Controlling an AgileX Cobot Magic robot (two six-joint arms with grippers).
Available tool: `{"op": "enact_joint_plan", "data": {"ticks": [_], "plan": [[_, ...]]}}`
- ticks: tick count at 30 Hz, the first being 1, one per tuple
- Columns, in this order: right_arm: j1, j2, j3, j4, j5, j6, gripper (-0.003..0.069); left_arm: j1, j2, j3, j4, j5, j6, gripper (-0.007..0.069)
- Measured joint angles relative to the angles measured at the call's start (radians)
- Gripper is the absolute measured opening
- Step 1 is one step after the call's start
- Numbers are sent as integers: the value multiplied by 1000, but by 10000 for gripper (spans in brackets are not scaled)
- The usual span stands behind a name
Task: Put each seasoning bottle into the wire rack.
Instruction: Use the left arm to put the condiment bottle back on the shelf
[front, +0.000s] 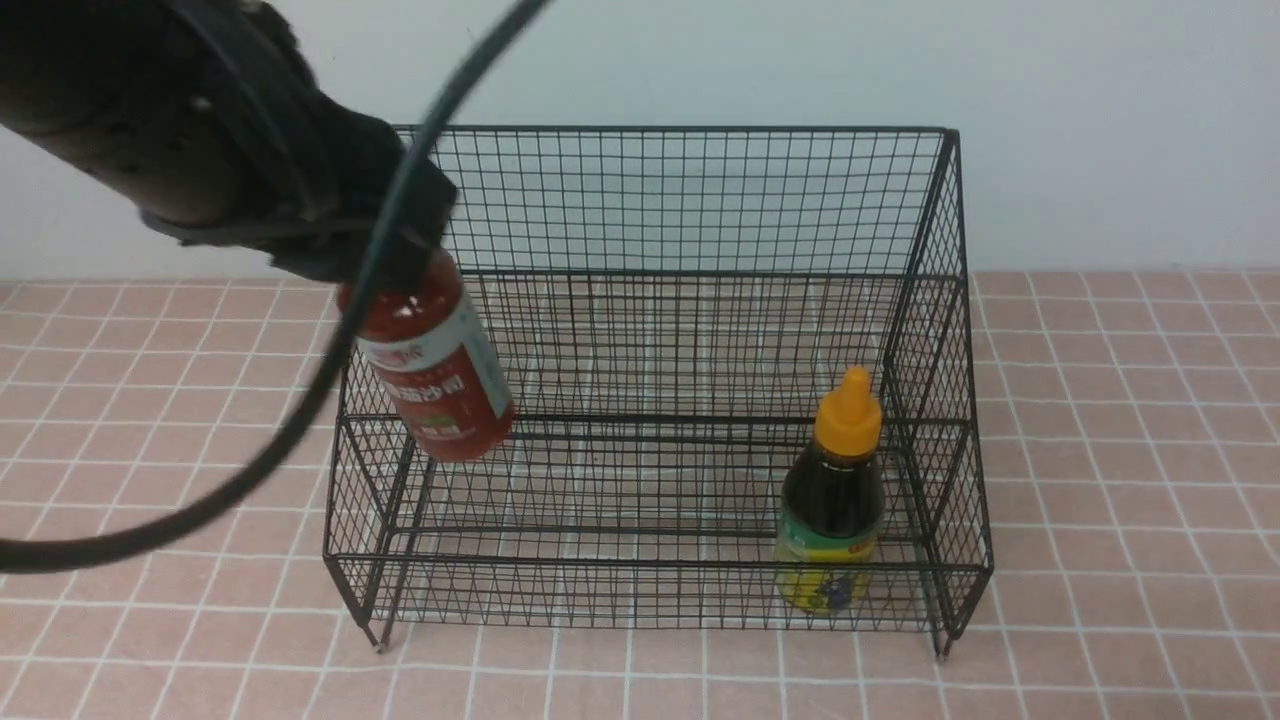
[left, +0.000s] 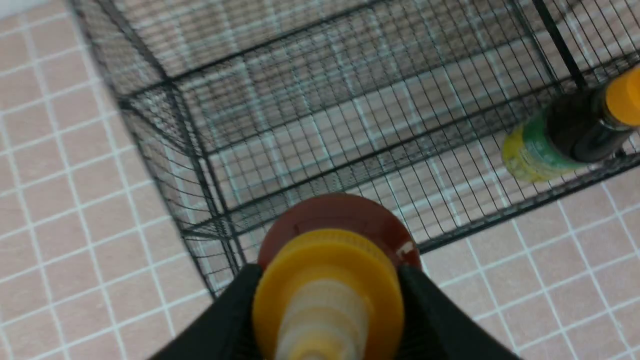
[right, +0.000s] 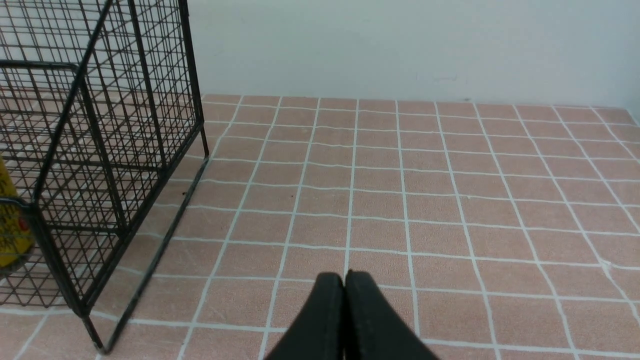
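Yellow cap (left: 327, 280) of the red bottle (front: 435, 370), hidden in the front view, is gripped by the left jaws at the left end of the rack (front: 690, 200); the dark bottle (front: 832, 500) is kept upright in its lower tier, the right jaws closed on nothing.

Two black jaws clamp the orange-yellow nozzle cap (left: 327, 285) of the red sauce bottle (left: 345, 217), one jaw on each side; the bottle is seen from above its cap. Beneath it lies the near left corner of the black wire rack (left: 300, 65), which stands on the pink tiled bench (left: 75, 200). The dark sauce bottle (left: 565, 140), with a green-yellow label and an orange cap, stands in the rack's low near tier at the right end.
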Motion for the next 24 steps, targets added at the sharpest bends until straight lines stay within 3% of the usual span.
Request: {"op": "enact_joint_plan", "data": {"ticks": [14, 24], "plan": [[0, 0, 0, 0, 0, 0, -12, -27, 293, 0, 23, -16, -26, 288], [0, 0, 0, 0, 0, 0, -12, -28, 339, 1, -50, -32, -26, 288]]}}
